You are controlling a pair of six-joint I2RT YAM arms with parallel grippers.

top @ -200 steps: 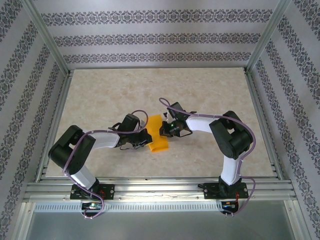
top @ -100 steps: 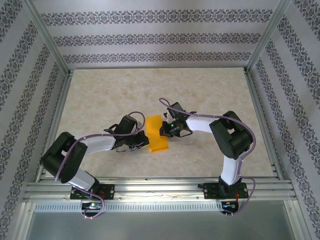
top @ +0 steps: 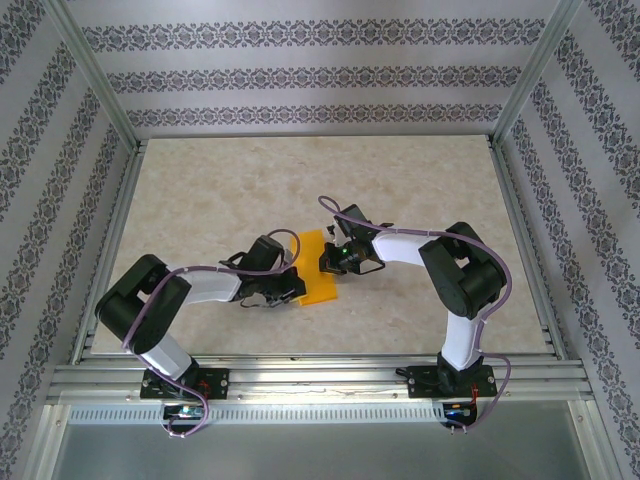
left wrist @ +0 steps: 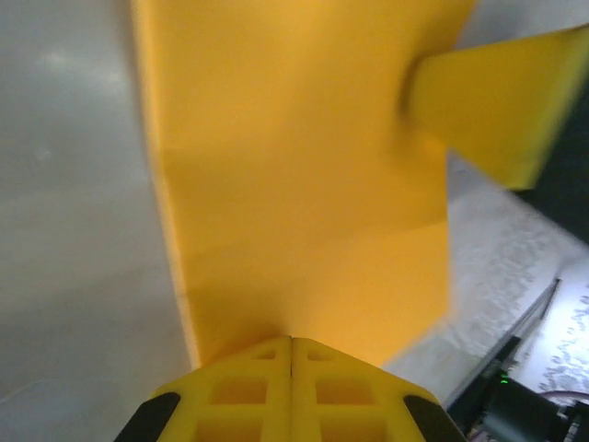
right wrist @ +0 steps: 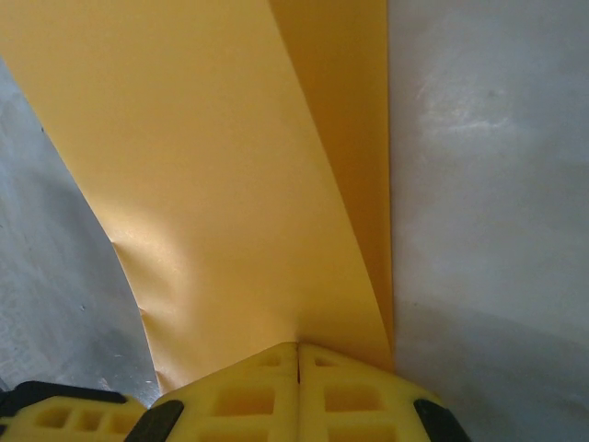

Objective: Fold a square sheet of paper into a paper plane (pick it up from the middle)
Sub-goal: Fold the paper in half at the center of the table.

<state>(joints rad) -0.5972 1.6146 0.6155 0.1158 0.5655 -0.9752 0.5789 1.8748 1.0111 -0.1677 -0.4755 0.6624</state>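
The square sheet of paper (top: pixel 313 282) is bright orange and lies folded near the table's middle, between both grippers. In the left wrist view the sheet of paper (left wrist: pixel 294 166) spreads flat ahead of my left gripper (left wrist: pixel 292 341). That gripper is shut, and its tips rest against the sheet's near edge. My right gripper (right wrist: pixel 299 348) is shut on the paper (right wrist: pixel 212 184), which curves away from its jaws with a folded strip along the right side. From above, the left gripper (top: pixel 296 286) is at the sheet's lower left and the right gripper (top: pixel 324 262) at its right edge.
The beige marbled table (top: pixel 400 180) has open room behind and to both sides of the paper. Aluminium frame rails (top: pixel 300 372) run along the near edge and the sides, with patterned walls beyond. One right finger (left wrist: pixel 497 101) crosses the sheet's far corner in the left wrist view.
The left gripper has slid slightly toward the near side, toward the sheet's lower corner, and its elbow has shifted. The paper lies flatter than a second ago. The right arm has held still.
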